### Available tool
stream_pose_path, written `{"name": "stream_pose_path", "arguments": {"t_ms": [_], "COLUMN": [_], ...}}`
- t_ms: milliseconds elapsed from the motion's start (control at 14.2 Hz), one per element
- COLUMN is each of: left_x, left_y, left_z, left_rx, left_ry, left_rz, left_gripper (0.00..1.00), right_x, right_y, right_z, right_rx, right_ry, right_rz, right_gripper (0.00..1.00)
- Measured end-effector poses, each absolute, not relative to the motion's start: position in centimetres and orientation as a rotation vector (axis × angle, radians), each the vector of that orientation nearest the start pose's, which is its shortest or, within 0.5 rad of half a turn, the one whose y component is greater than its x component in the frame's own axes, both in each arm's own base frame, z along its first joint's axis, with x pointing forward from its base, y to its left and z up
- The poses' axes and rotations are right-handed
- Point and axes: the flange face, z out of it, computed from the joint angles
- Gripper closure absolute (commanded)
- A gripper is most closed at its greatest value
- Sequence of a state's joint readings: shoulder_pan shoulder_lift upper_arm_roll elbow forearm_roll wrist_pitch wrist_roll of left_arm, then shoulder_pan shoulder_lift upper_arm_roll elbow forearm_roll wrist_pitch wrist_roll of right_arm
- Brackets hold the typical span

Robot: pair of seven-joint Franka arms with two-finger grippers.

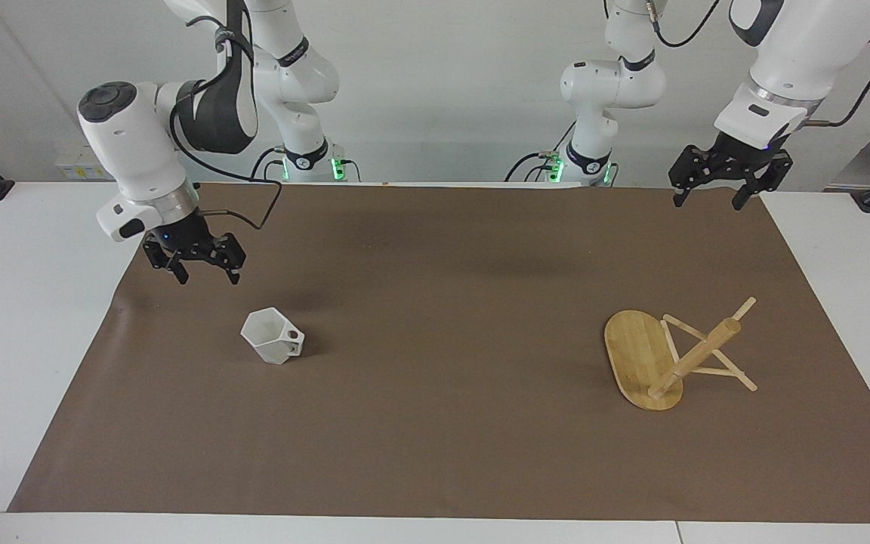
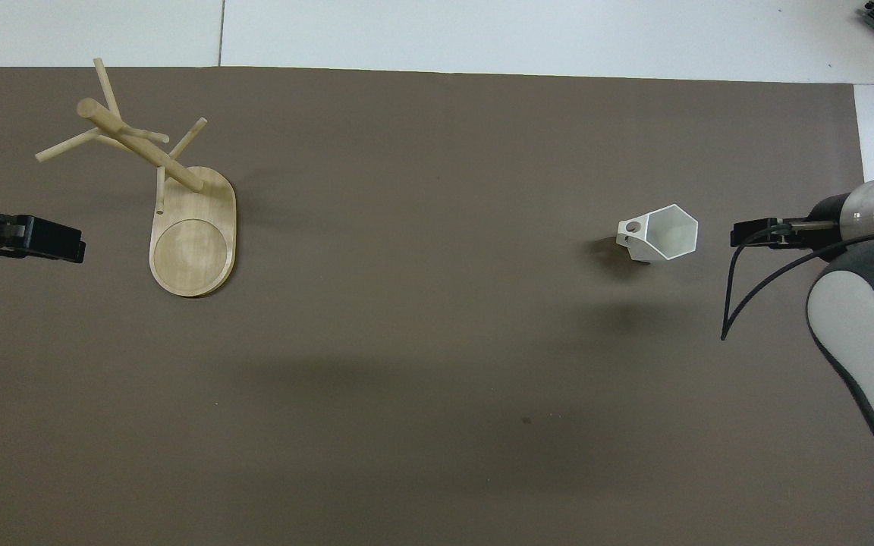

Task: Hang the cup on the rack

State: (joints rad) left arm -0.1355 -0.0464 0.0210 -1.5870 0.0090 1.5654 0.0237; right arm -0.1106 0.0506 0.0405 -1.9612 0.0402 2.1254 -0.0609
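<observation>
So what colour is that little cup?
White all over; the cup shows best in the facing view.

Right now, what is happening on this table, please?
Nothing is held yet. The right gripper hangs open in the air close to the white cup, which lies on the brown mat toward the right arm's end of the table. The bamboo rack stands upright on the mat toward the left arm's end, with no cup on its pegs. The left gripper waits, open, over the mat's edge by its own base.
</observation>
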Motion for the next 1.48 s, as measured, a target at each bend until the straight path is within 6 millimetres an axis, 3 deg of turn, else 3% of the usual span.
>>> {"name": "stream_pose_path", "arguments": {"t_ms": [492,773,1195,1477], "left_x": [53.6,53.6,53.6,53.6], "left_y": [-6.0,-6.0,-6.0,-6.0], "left_z": [64.2,64.2,64.2,64.1], "left_rx": [-3.127,-3.127,-3.127,-3.127], "left_ry": [0.216,0.216,0.216,0.216], "left_rz": [-0.039,-0.039,-0.039,-0.038], "left_gripper": [0.00,0.00,0.00,0.00], "right_x": [60.2,60.6,60.6,60.6], "right_y": [-4.1,-3.5,-2.4,-2.4], "right_z": [38.3,36.8,36.6,36.6], "right_rx": [-3.104,-3.099,-3.095,-3.094], "right_ry": [0.050,0.097,0.123,0.124], "right_rz": [-0.185,-0.197,-0.191,-0.191], "right_gripper": [0.00,0.09,0.32,0.73]}}
